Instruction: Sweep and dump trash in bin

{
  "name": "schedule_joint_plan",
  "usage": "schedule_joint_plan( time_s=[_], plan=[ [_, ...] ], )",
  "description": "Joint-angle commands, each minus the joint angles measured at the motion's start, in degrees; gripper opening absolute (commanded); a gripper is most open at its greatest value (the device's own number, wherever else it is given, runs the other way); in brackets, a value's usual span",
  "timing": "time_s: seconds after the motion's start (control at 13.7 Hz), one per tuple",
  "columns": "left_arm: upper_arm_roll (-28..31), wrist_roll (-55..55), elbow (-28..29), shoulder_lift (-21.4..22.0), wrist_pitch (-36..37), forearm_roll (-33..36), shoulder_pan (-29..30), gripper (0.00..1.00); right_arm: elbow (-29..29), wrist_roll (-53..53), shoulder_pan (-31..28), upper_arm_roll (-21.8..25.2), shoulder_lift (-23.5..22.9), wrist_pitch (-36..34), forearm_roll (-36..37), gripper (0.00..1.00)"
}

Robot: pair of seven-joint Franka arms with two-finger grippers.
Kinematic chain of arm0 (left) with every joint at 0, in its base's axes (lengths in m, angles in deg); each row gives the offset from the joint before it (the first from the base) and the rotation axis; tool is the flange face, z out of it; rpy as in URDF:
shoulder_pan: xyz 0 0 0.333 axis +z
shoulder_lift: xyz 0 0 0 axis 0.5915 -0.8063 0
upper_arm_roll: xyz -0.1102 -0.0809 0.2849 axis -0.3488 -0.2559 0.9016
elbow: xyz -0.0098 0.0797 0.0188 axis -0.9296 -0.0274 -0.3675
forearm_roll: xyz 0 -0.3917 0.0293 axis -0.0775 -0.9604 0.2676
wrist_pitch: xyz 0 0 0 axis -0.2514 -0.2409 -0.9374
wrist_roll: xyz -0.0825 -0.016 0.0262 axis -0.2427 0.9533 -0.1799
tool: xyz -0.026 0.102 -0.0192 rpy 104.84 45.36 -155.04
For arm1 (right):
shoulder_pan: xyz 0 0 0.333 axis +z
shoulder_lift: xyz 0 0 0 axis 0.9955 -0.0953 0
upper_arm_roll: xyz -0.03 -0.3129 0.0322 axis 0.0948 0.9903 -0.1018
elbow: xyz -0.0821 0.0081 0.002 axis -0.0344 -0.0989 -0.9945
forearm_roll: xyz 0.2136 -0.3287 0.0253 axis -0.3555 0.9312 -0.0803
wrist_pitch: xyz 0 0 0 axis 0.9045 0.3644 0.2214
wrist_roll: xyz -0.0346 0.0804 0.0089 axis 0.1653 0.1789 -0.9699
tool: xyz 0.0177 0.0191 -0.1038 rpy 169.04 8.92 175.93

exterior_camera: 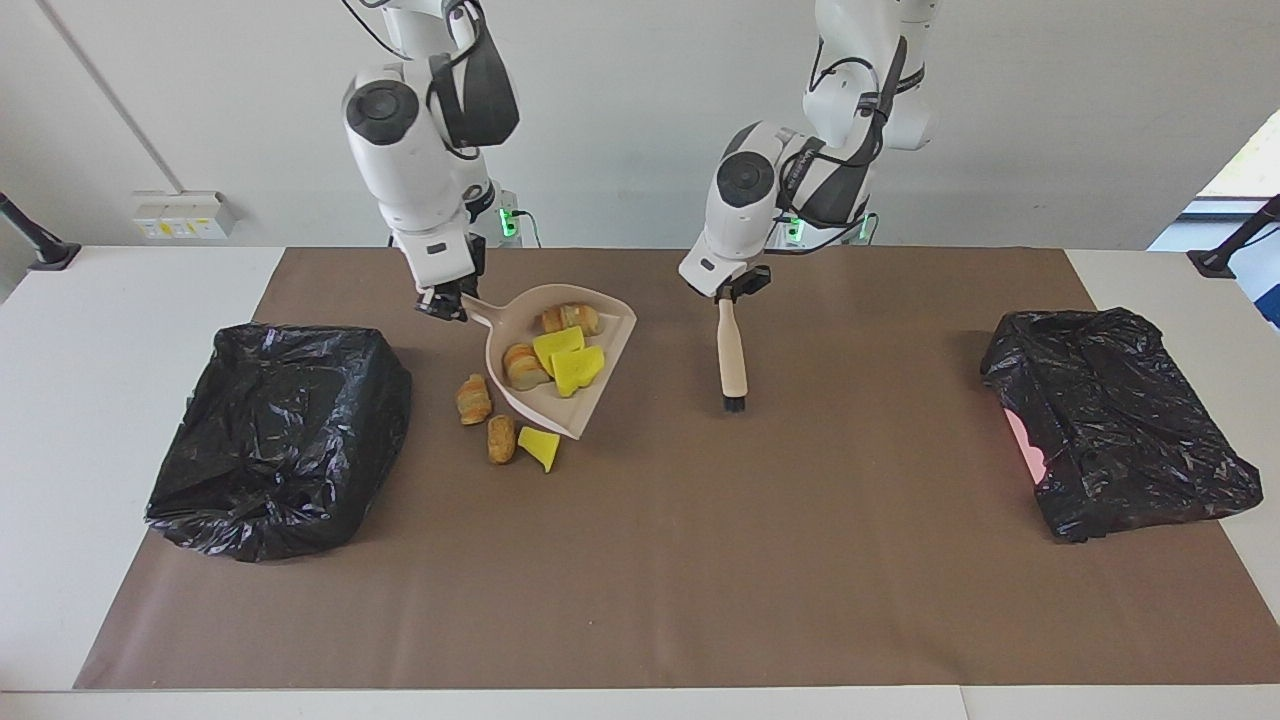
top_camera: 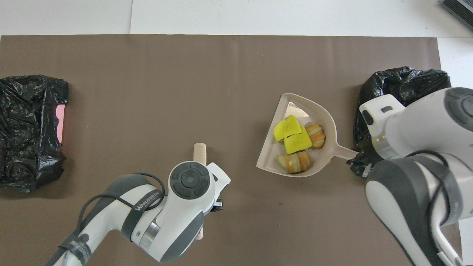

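Trash (exterior_camera: 553, 362): four foam chunks, yellow and bread-like, ride in the beige plastic dustpan (exterior_camera: 600, 395), raised over the brown paper mat (exterior_camera: 700, 560). Three more (exterior_camera: 500, 425) lie on the mat, at the pan's 7 o'clock in the facing view. Right gripper (exterior_camera: 443, 305) clenched on the pan handle. Left gripper (exterior_camera: 735, 288) clenched on a wooden brush (exterior_camera: 733, 365). Crinkled black bin bags (exterior_camera: 280, 435) at both ends. White wall.

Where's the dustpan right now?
The dustpan is up in the air, held by its handle in the right hand, carrying four foam chunks. In the facing view it hangs over the three loose chunks beside the open bin.
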Motion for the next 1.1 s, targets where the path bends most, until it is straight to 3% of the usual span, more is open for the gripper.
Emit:
schedule_joint_plan(
  time_s=[0.0, 0.22, 0.37, 0.51, 0.66, 1.02],
  plan=[
    [0.65, -4.58, 10.85, 8.62, -5.84, -2.79, -7.18, 0.00, -1.20, -7.45, -8.64, -0.41, 0.88, -1.21, -0.25, 0.00],
    [0.57, -10.89, 13.24, 10.04, -7.25, -5.70, -14.04, 0.00, -2.70, -13.70, -19.19, -0.41, 0.00, -0.17, 0.54, 0.00],
    [0.65, -13.54, 13.77, 10.57, -9.26, -8.94, -17.30, 0.00, -5.67, -13.98, -22.72, -0.41, -2.10, 2.47, 7.54, 0.00],
    [0.65, -16.18, 14.56, 9.69, -12.95, -11.06, -19.23, 0.00, -11.72, -17.29, -26.06, 0.11, -6.75, 1.69, 9.59, 0.00],
    [0.65, -16.37, 15.00, 9.51, -13.93, -11.51, -20.38, 0.00, -14.21, -24.67, -29.49, 0.11, -10.27, 3.09, 13.35, 0.00],
    [0.65, -16.28, 14.39, 6.71, -15.51, -14.67, -20.91, 0.00, -14.04, -32.07, -28.46, -0.85, -11.43, 9.86, 28.47, 0.00]
  ],
)
